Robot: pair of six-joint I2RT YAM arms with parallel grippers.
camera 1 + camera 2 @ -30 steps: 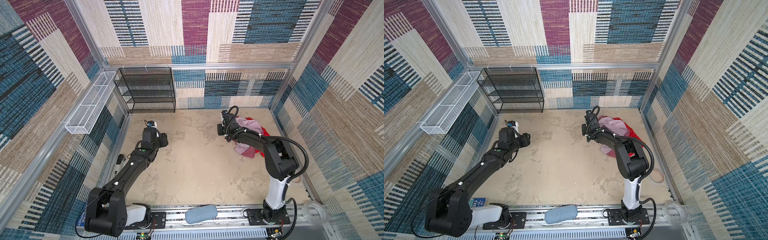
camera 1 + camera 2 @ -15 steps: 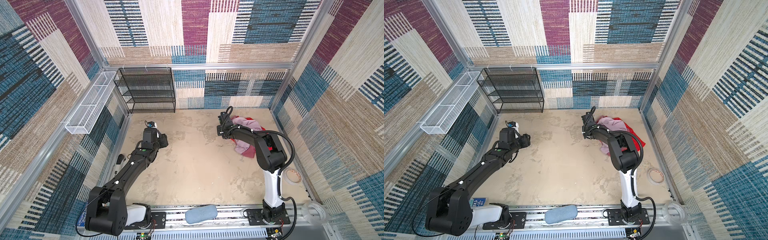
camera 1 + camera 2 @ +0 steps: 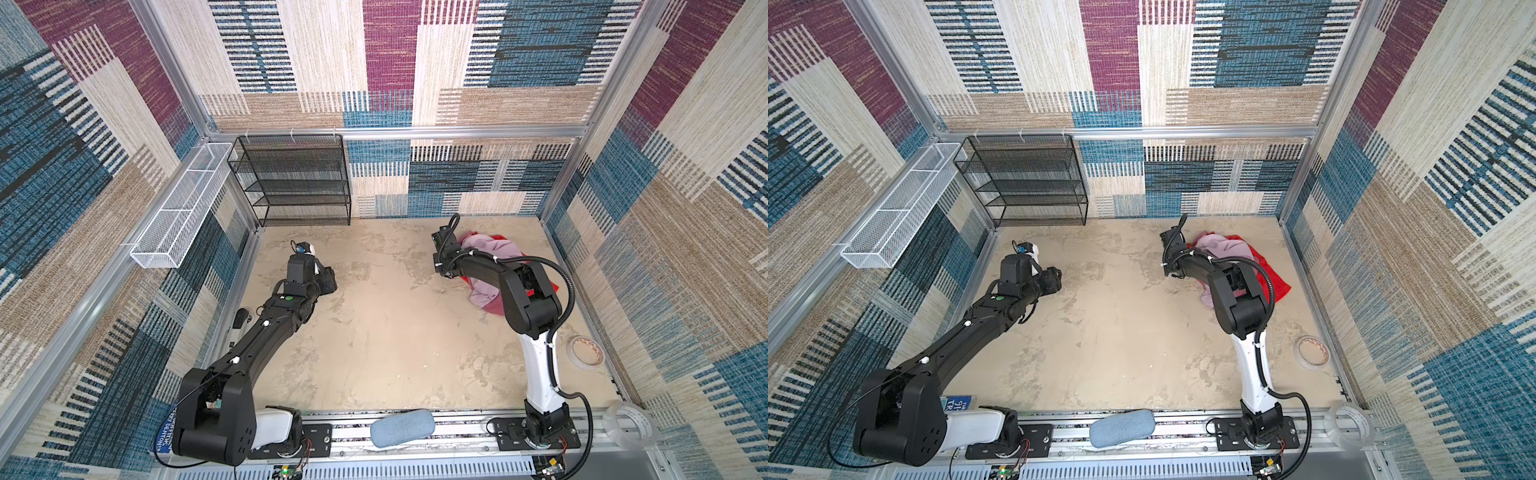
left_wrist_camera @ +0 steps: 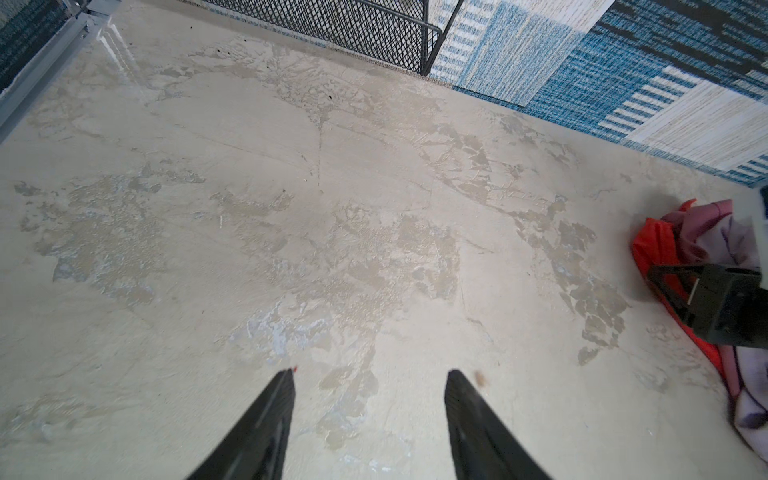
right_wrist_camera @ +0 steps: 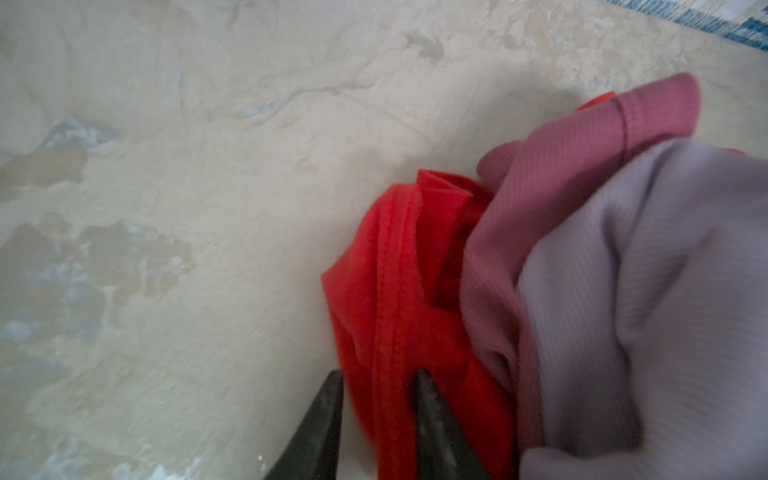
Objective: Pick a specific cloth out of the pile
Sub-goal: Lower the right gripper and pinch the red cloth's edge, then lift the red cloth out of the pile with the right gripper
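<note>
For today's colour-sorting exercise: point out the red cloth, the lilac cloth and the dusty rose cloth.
red cloth [image 5: 399, 291], right wrist view, on its stitched hem.
lilac cloth [image 5: 644, 291], right wrist view, on its broad middle fold.
dusty rose cloth [image 5: 561, 166], right wrist view, on its ribbed fold.

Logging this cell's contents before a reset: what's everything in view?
red cloth: one, bright red, under the others in the pile, right rear of table
lilac cloth: one, pale lilac-pink, atop pile
rose cloth: one, dusty rose, in pile
mesh shelf rack: one, black, rear left
wire basket: one, white, left wall
tan tape roll: one, tan, table's right front
clear tape roll: one, clear, right end of front rail
pad: one, blue-grey, front rail
left end effector: one, black, open above bare table
right end effector: one, black, fingers astride a red cloth fold
</note>
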